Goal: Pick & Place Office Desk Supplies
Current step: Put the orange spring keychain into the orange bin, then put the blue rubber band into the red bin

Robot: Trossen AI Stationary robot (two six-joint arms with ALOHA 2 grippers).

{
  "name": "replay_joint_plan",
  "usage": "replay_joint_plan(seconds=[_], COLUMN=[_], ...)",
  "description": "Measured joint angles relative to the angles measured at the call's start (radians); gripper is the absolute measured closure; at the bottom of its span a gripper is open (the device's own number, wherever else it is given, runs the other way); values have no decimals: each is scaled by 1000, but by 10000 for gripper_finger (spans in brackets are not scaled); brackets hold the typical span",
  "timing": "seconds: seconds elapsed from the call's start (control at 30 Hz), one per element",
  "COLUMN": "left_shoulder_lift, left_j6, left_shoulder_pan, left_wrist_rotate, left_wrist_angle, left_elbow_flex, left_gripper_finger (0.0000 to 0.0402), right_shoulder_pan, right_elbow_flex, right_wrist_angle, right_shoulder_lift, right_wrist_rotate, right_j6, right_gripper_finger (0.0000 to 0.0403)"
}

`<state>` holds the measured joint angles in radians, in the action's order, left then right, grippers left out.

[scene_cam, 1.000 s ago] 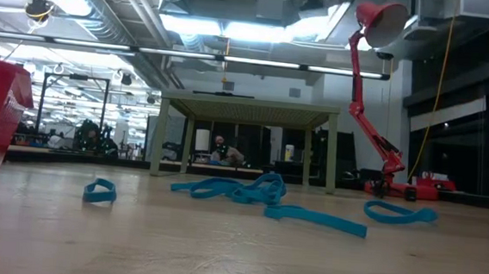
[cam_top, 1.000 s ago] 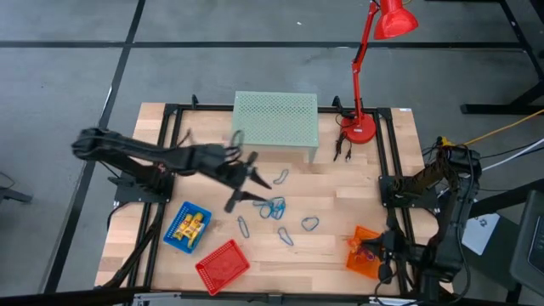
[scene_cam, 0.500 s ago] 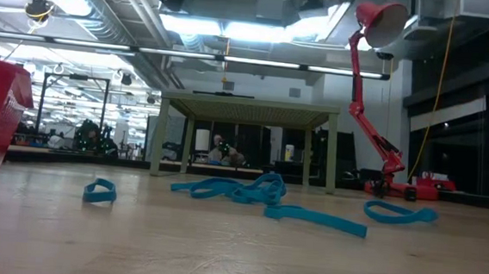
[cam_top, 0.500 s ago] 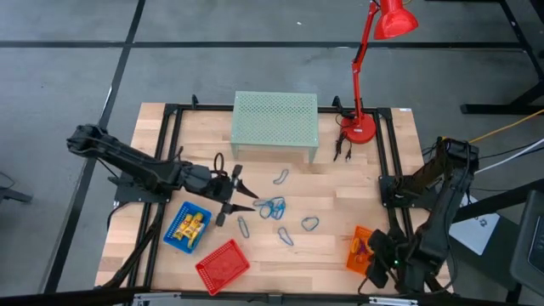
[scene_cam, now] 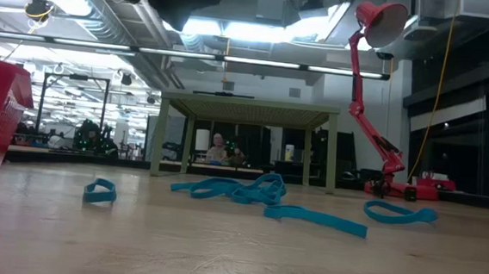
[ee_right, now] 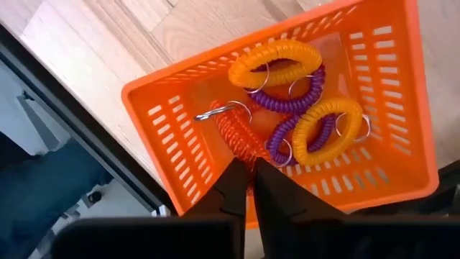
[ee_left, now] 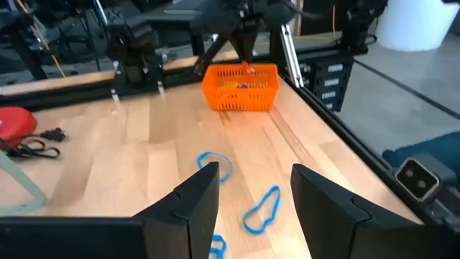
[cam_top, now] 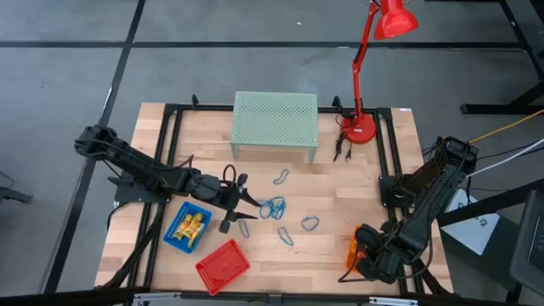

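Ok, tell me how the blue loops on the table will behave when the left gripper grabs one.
The blue loops lie flat and bent in uneven shapes, so probably floppy. They look thin, so likely light. Several overlap in the pile by the open left gripper, so one may drag others along.

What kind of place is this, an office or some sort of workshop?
Most likely a robotics lab. Two robot arms are bolted to a framed wooden table set with sorting baskets and a red desk lamp, and the low view shows exposed ceiling ducts and workbenches beyond.
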<state>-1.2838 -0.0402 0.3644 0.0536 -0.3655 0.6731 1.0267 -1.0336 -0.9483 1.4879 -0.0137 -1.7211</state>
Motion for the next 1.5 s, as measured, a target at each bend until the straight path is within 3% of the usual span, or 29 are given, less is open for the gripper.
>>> replay_joint_plan(seconds=[0.37, 0.53, 0.93, 1.23, 1.5], left_shoulder_lift=[-13, -13, -18, -97, -193], left_j6=[19, 89, 277, 370, 337], left_shoulder_pan=[2, 3, 17, 82, 78], left_wrist_rotate=[8, 51, 55, 4, 7], left_wrist_angle=[-6, 74, 424, 498, 533], left_elbow_flex=[0, 0, 0, 1, 1], left_gripper_finger=[233, 233, 233, 233, 233], right_shoulder_pan=[-4, -1, 11, 11, 9], right_elbow_flex=[0, 0, 0, 0, 0], right_wrist_angle=[-5, -1, 168, 175, 174], right_shoulder_lift=[0, 0, 0, 0, 0], right_wrist_rotate=[3, -42, -576, -743, -780], right_j6=[9, 46, 313, 435, 458], right_gripper_finger=[256, 219, 209, 208, 208])
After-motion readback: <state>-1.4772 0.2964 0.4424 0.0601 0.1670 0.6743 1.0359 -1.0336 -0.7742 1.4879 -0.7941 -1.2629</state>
